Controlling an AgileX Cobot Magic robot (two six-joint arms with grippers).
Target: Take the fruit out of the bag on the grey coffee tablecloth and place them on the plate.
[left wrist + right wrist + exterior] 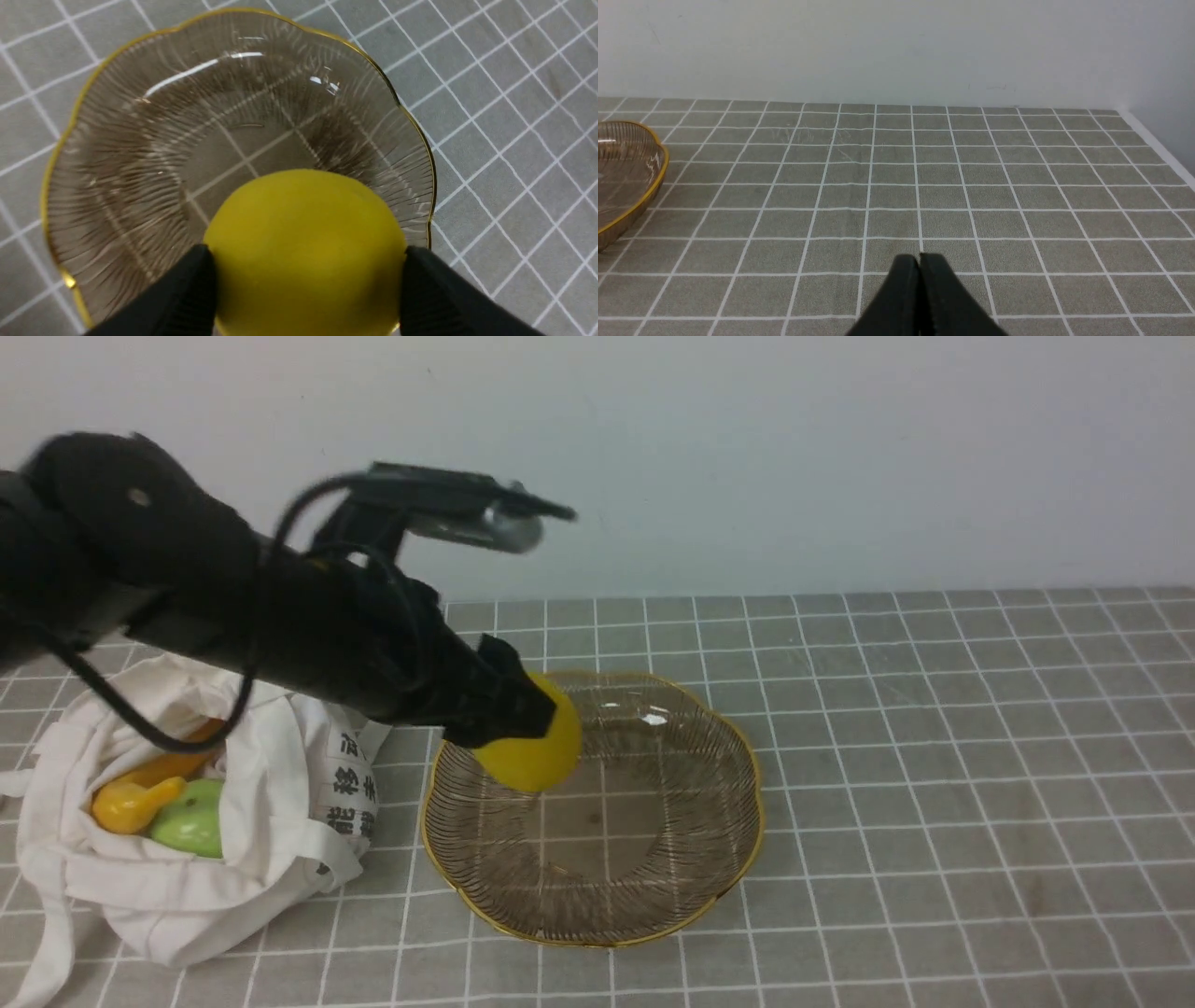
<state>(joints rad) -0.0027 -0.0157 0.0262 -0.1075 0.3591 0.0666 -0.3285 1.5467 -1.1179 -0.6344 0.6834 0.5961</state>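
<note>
My left gripper (pixel 523 709) is shut on the yellow lemon (pixel 534 747) and holds it above the near-left part of the glass plate (pixel 709 887). In the left wrist view the lemon (pixel 303 252) sits between the two black fingers (pixel 187 289) over the plate (pixel 140 140). The off-white bag (pixel 168 887) lies open left of the plate, with orange-yellow pieces (pixel 131 803) and a green fruit (pixel 191 817) inside. My right gripper (pixel 920 261) is shut and empty, low over the grey checked tablecloth (pixel 971 186), right of the plate's rim (pixel 654 182). It does not show in the front view.
The tablecloth (pixel 934 756) runs to a pale wall at the back. Its right edge shows in the right wrist view (pixel 1157 144). The bag's strap (pixel 47 952) trails toward the front left corner.
</note>
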